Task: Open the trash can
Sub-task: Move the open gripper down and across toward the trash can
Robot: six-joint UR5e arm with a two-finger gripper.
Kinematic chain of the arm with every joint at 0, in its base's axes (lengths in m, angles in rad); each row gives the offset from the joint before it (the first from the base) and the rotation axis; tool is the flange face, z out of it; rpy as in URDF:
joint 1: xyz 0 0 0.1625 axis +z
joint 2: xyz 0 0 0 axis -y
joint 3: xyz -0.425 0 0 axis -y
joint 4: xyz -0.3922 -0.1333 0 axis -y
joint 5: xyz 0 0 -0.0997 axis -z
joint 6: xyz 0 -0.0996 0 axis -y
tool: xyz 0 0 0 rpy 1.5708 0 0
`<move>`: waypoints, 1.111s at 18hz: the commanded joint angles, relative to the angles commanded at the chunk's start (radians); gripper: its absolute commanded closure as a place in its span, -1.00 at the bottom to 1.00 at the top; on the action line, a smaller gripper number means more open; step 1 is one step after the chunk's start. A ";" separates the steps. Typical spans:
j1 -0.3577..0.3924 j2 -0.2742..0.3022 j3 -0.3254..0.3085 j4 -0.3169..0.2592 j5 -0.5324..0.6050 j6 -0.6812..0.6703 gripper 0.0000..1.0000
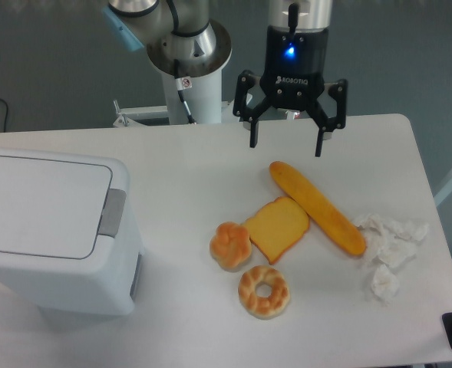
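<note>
The trash can (53, 230) is a large boxy white bin at the left of the table, its flat lid (41, 205) lying closed. A grey push button (112, 211) sits on the lid's right edge. My gripper (286, 145) hangs open above the back middle of the table, fingers spread wide with nothing between them. It is far to the right of the trash can and just behind the top end of the baguette.
A baguette (316, 206), a toast slice (278, 228), a small round bun (230, 245) and a ringed donut (263, 291) lie at the table's centre right. Crumpled white paper (387, 249) sits near the right edge. The robot base (189, 69) stands behind the table.
</note>
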 joint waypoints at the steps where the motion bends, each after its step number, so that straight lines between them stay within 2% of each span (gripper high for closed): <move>1: -0.003 -0.005 0.000 0.000 0.000 -0.020 -1.00; 9: -0.040 -0.037 0.014 0.063 -0.002 -0.164 -1.00; 13: -0.069 -0.066 0.040 0.067 -0.002 -0.252 -1.00; 20: -0.084 -0.083 0.048 0.071 -0.002 -0.305 -1.00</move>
